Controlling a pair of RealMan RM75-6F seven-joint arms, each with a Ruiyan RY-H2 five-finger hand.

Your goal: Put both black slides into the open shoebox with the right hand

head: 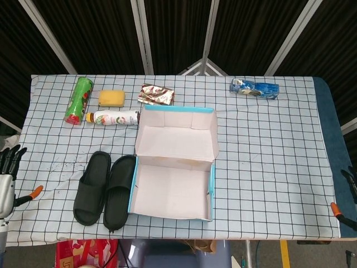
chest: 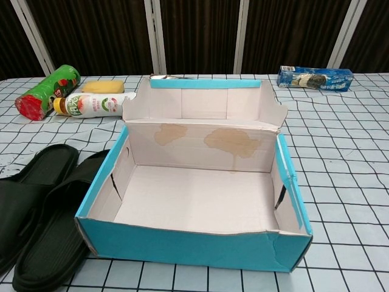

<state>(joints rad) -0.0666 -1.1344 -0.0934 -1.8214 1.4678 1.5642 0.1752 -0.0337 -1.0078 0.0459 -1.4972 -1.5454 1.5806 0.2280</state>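
Two black slides lie side by side on the checked cloth, left of the shoebox: the left slide (head: 92, 187) (chest: 30, 188) and the right slide (head: 119, 191) (chest: 58, 237), which lies against the box's blue wall. The open shoebox (head: 170, 192) (chest: 194, 201) is empty, its lid folded back. At the table's left edge my left hand (head: 8, 167) shows with fingers spread and nothing in it. Only a dark sliver of my right hand (head: 350, 183) shows at the far right edge, far from the slides. The chest view shows neither hand.
Along the back stand a green can (head: 78, 99), a yellow sponge (head: 111, 97), a white bottle (head: 114, 118), a foil packet (head: 156, 94) and a blue biscuit packet (head: 255, 87). Bare cloth stretches right of the box.
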